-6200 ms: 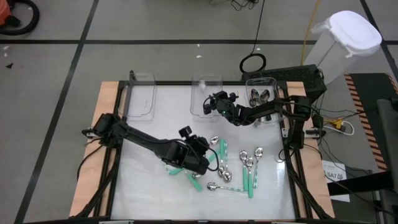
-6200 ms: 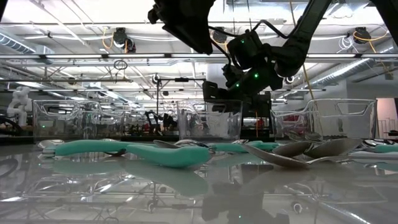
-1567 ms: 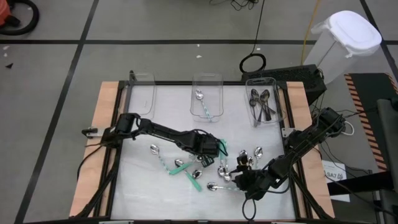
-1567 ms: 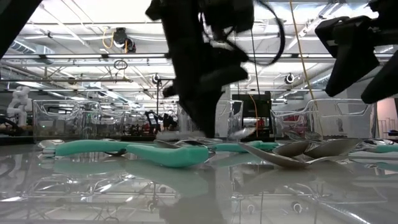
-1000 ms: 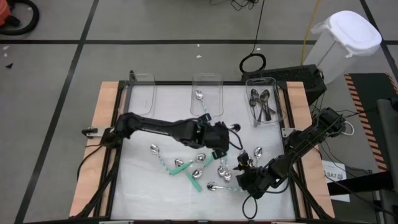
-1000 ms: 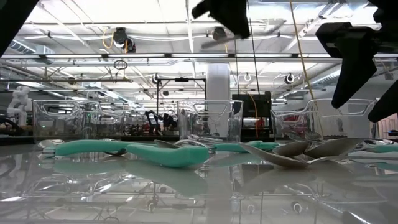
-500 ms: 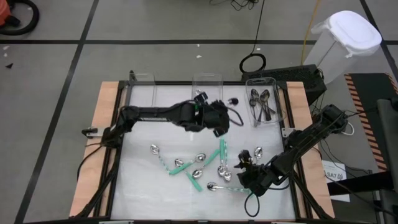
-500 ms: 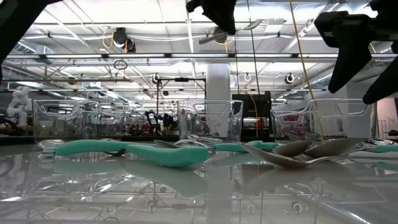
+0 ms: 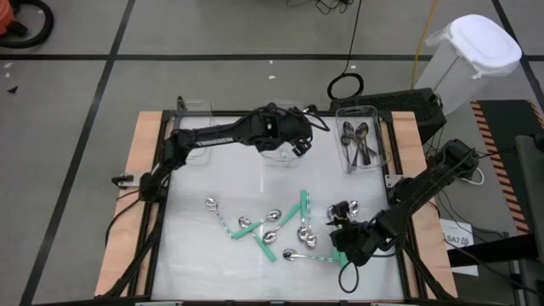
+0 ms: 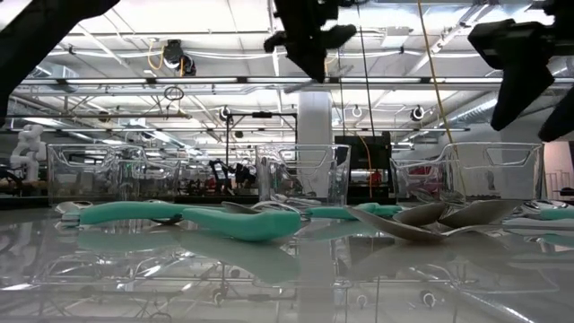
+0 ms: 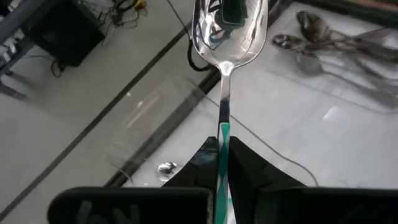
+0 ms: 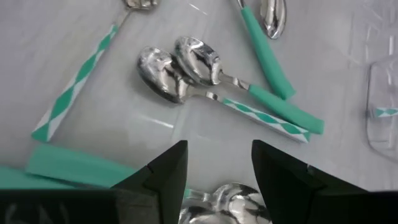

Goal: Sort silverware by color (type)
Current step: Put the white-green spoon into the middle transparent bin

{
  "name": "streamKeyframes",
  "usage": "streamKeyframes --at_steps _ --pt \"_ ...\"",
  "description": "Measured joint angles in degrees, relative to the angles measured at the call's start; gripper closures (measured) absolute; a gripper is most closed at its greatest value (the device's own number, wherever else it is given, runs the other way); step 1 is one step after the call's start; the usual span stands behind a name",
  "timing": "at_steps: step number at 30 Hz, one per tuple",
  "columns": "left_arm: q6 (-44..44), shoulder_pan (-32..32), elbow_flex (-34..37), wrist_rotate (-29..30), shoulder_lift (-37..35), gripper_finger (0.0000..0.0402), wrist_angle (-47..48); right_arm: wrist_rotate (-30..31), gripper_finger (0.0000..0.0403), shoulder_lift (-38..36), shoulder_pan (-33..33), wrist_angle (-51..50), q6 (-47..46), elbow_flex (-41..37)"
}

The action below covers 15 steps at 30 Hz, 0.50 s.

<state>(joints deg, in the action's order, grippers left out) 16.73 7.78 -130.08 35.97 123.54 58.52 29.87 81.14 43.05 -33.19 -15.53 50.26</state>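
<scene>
The left gripper (image 11: 222,163) pinches the teal-and-white patterned handle of a shiny silver-bowled spoon (image 11: 229,31), holding it above the middle clear plastic bin (image 9: 274,153) at the table's far edge. The right gripper (image 12: 214,163) hovers with jaws spread and empty over the scattered teal-handled spoons (image 9: 299,223) on the white tabletop (image 9: 187,255)

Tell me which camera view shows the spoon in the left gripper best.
The left wrist view: the spoon fills it, shiny bowl up, teal-patterned handle pinched between the left gripper's fingers. The high view shows only the gripper over the middle bin; the low view, a dark silhouette.
</scene>
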Motion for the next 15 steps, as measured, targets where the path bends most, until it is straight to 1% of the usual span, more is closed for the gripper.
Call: streamKeyframes --at_steps 2,4,10,15 --pt "0.1 0.6 2.2 -0.2 0.1 0.0382 -2.9 0.0 0.0229 0.0 1.0 -0.5 -0.9 0.0" --pt "0.3 1.2 5.5 -0.6 0.0 0.0382 -7.8 0.0 0.0229 0.0 1.9 -0.6 -2.1 0.0" --pt "2.5 4.8 14.0 -4.0 0.1 0.0382 -18.5 0.0 0.0229 0.0 5.0 -2.5 -6.6 0.0" --pt "7.6 7.5 20.4 -5.0 0.1 0.0382 -22.5 0.2 0.0229 0.0 7.0 -4.0 -10.2 0.0"
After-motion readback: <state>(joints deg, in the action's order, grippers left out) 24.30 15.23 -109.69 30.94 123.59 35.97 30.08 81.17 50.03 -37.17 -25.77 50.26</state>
